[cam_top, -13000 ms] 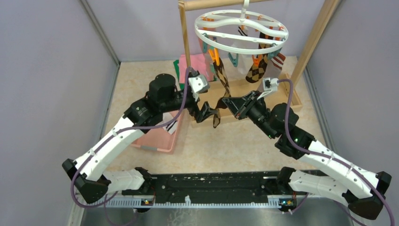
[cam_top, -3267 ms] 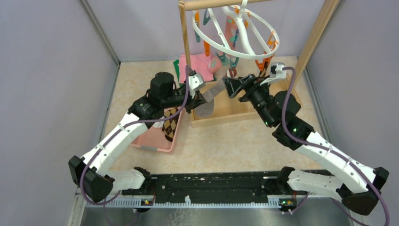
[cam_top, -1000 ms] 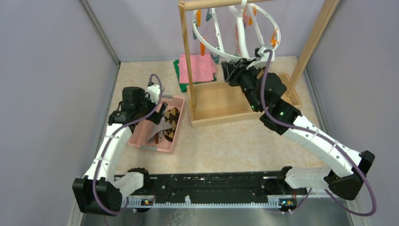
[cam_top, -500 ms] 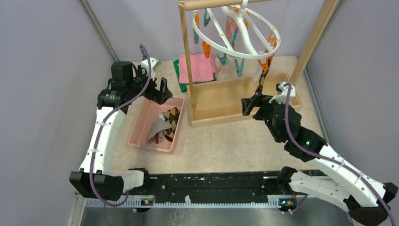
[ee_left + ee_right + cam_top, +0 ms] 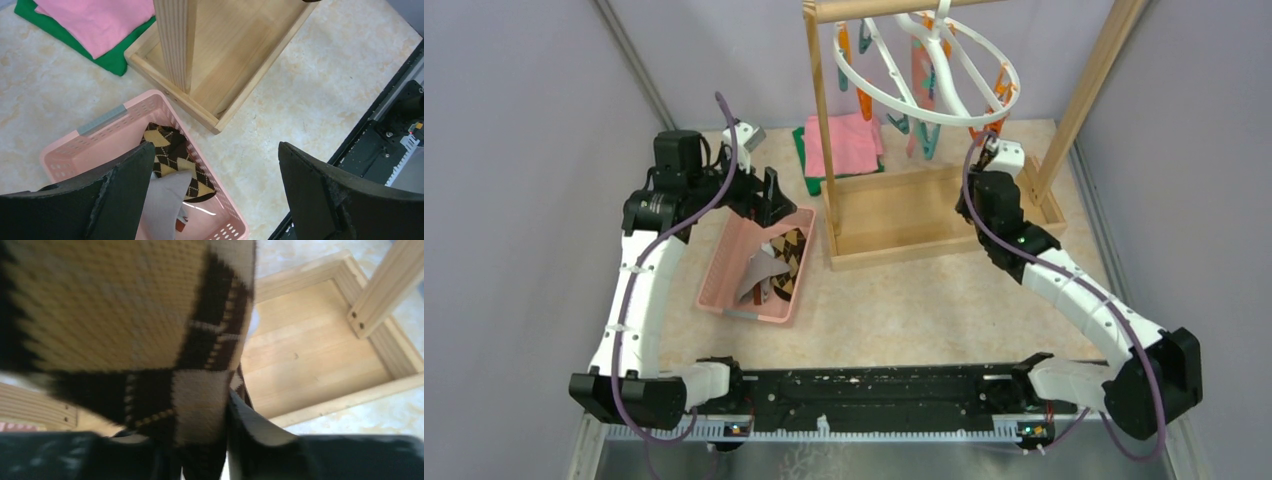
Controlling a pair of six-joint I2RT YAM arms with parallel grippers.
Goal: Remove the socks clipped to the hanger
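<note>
Quick switch here! The left gripper (image 5: pixel 216 155) has lifted off the pink basket (image 5: pixel 721 258), just left of the wooden rack (image 5: pixel 904 215). Its jaws stand wide apart with nothing between them, and the argyle and grey socks (image 5: pixel 172 150) it delivered lie in the basket. So that is another one off the list.

Half a second ago the right gripper (image 5: pixel 200 440) sat higher over the rack's base. Now it is down inside the rack by the right post, under the right rim of the hanger (image 5: pixel 931 25), which hangs tilted from the rack's top bar. It looks clamped on an argyle sock (image 5: pixel 125 315). The fabric fills the wrist view and runs down between the jaws. The clip above is hidden, so I can't tell whether it still holds the sock. A pull down and away from the hanger looks like the next call.
</note>
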